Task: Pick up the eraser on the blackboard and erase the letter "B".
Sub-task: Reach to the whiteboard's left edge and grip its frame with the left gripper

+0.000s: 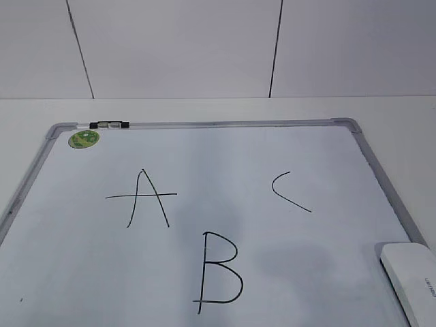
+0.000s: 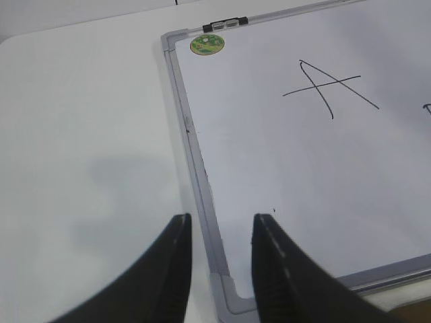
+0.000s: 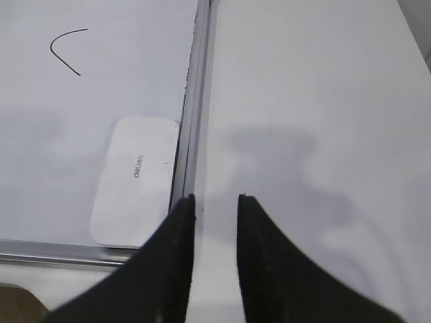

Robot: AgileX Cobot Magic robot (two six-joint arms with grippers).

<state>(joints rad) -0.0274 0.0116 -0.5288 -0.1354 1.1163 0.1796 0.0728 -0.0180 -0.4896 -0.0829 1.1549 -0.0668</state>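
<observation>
The blackboard (image 1: 225, 146) is a white dry-erase board with a grey frame lying flat on the table. The letter "B" (image 1: 218, 272) is drawn at its front middle, with "A" (image 1: 144, 197) to the left and "C" (image 1: 287, 192) to the right. The white eraser (image 1: 413, 276) lies at the board's front right corner and shows in the right wrist view (image 3: 135, 180). My right gripper (image 3: 215, 198) is open and empty above the bare table just right of the frame, beside the eraser. My left gripper (image 2: 221, 225) is open and empty over the board's front left corner (image 2: 229, 289). Neither gripper shows in the exterior view.
A round green sticker (image 1: 84, 139) and a small black-and-clear clip (image 1: 109, 125) sit at the board's far left corner. White table (image 1: 395, 129) surrounds the board, and a white panelled wall (image 1: 177, 48) stands behind.
</observation>
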